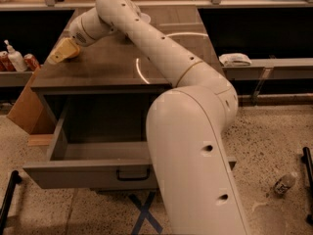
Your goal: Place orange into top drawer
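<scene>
The top drawer [93, 173] is pulled open below the countertop, its dark handle [133, 174] at the front centre, and the part of its inside that shows holds nothing. My white arm reaches from the lower right across the counter. My gripper [61, 53] sits low over the counter's left edge, near the back left. No orange shows in this view; it may be hidden by the gripper or the arm.
The grey-brown counter [107, 67] is edged by dark shelving. Bottles and red cans [17, 60] stand on the left shelf. A cardboard box [24, 106] leans at the cabinet's left. A white cloth [234, 59] lies on the right shelf. A plastic bottle [283, 183] lies on the floor.
</scene>
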